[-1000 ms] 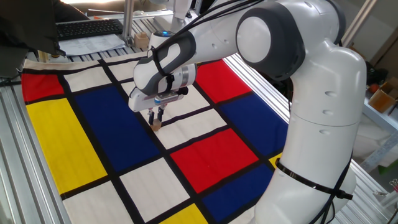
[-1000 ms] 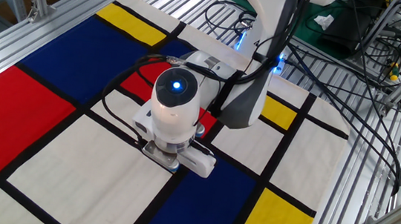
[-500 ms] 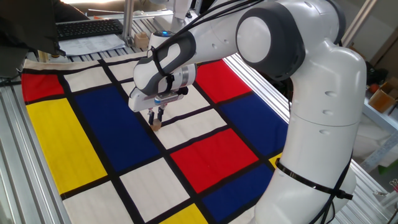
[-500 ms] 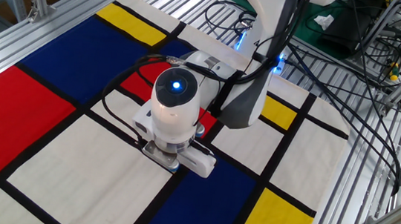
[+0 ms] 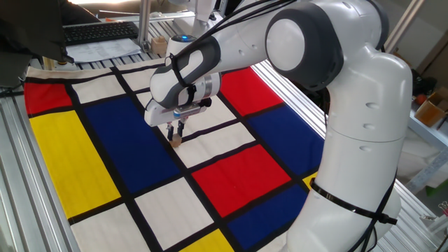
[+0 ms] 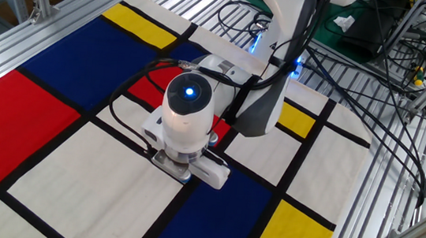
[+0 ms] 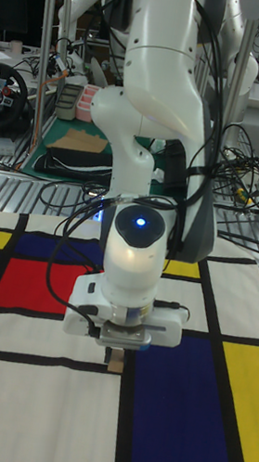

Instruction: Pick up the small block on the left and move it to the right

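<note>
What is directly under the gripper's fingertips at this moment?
A tiny light-tan wooden cube sits at the tips of the gripper, on the checked cloth by a black line. The wrist hides it in the other fixed view; contact is unclear.

One fixed view looks down across the colour-blocked red, blue, yellow and white cloth from beside the white robot arm. The other looks down from the opposite side, while the tall view faces the arm head-on, low and near.
</note>
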